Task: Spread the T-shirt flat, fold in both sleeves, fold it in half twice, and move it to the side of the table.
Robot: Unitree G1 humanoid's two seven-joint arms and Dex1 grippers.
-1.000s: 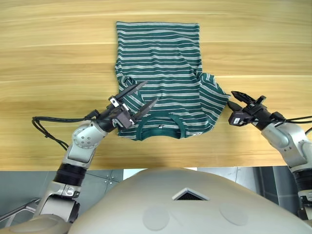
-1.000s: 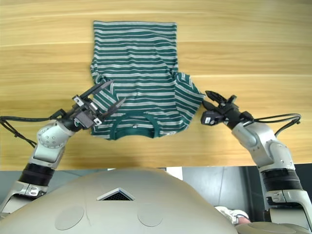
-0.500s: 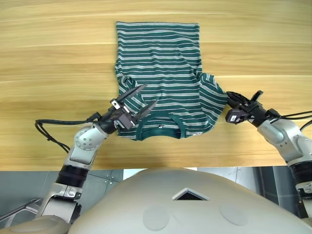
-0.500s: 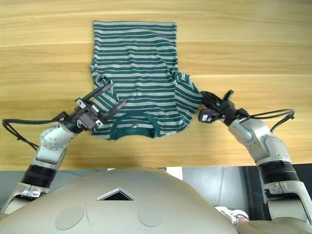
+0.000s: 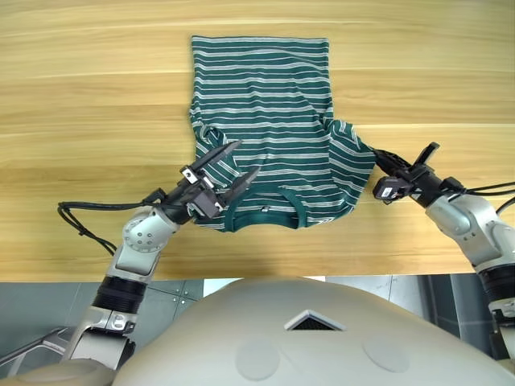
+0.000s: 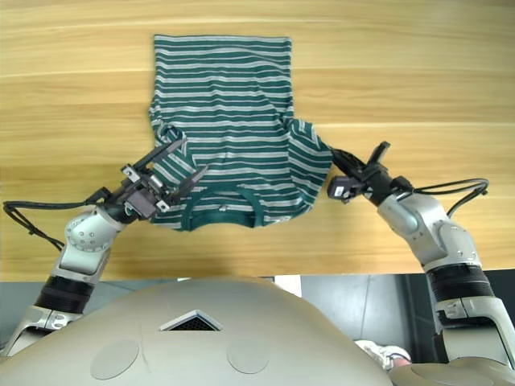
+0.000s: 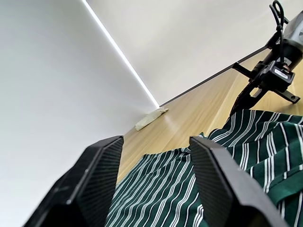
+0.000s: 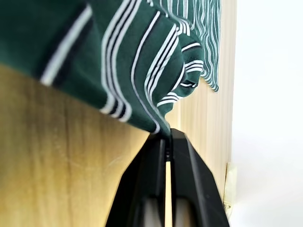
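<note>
Green-striped T-shirt (image 5: 261,96), sleeve (image 5: 354,149) edge clamped in right pincer (image 5: 376,153), left pincer (image 5: 248,155) spread well above the cloth.

Wood table (image 5: 88,88) w/ striped T-shirt (image 5: 261,96) lying mid-table, sleeves bunched.

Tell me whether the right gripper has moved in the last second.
Yes. The right gripper has shifted toward the robot's left across the bare table, and now meets the sleeve edge of the T-shirt.
</note>
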